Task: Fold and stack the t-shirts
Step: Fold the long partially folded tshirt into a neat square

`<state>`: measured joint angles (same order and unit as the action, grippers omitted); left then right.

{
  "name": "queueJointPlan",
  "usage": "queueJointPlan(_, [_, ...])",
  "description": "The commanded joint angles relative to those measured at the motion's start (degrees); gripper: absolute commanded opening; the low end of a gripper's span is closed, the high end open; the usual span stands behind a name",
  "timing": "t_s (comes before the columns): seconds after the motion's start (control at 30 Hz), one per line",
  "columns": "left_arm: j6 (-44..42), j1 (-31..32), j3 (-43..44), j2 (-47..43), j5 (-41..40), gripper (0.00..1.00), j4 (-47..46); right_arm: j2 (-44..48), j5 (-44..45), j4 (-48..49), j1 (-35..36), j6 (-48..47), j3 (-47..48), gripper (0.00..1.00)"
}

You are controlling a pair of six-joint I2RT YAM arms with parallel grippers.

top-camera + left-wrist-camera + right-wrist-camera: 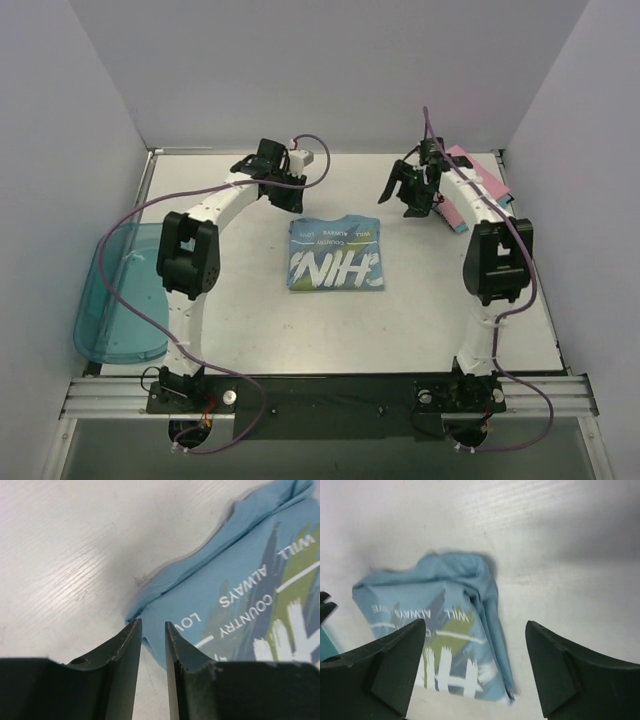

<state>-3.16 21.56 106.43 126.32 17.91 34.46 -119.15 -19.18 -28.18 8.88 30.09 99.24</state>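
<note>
The light blue t-shirt (336, 253) lies folded into a rectangle at the table's middle, white and yellow-green lettering facing up. My left gripper (284, 192) hovers over its far left corner (150, 605), jaws only a narrow gap apart with nothing between them. My right gripper (411, 196) hangs wide open above the table, off the shirt's far right corner (485, 565), holding nothing. A folded pink t-shirt (467, 160) lies at the back right on a teal one, both partly hidden by the right arm.
A translucent teal plastic bin (120, 295) rests at the left edge of the white table (400, 320). White walls enclose the back and sides. Purple cables trail from both arms.
</note>
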Motion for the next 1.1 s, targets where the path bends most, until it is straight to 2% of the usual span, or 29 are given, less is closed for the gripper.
queueJointPlan(0.0, [5.3,-0.3,-5.9,-12.9,-2.3,0.36,-3.6,9.5,-3.2,-3.0,0.9,-5.8,-10.9,0.77])
queueJointPlan(0.23, [12.6,1.9,-23.0,-18.0,2.9,0.36,-7.7,8.7,-15.3,7.6,1.7,-2.5,-25.0,0.76])
queueJointPlan(0.4, [14.8,2.5,-29.7,-17.6,2.6,0.35,-12.1,4.6,-16.5,12.9,1.5,0.1,-28.9,0.73])
queueJointPlan(0.57, [15.1,2.7,-34.2,-15.1,-0.8,0.35,-14.2,2.2,-23.0,20.8,1.3,3.7,-33.5,0.56])
queueJointPlan(0.73, [13.8,2.2,-33.7,-13.7,-3.3,0.34,-13.8,0.0,-25.5,25.5,0.4,6.1,-35.0,0.48])
queueJointPlan(0.8, [13.4,2.1,-32.9,-12.7,-4.1,0.34,-13.0,-0.7,-26.4,25.8,0.4,6.4,-34.3,0.4])
queueJointPlan(0.87, [13.4,2.0,-32.3,-12.5,-4.8,0.33,-12.7,-1.0,-26.9,26.0,0.4,6.7,-33.4,0.24])
queueJointPlan(0.9, [13.1,1.8,-32.2,-12.5,-5.0,0.33,-12.7,-1.2,-27.0,26.0,0.4,6.7,-32.9,0.2])
queueJointPlan(1.0, [12.7,0.9,-30.5,-12.2,-5.5,0.33,-11.7,-0.9,-27.6,26.0,0.4,7.3,-31.5,0.0])
queueJointPlan(1.07, [12.1,-0.3,-28.5,-12.0,-5.7,0.33,-10.5,-1.0,-27.8,25.4,0.5,7.7,-29.5,0.0])
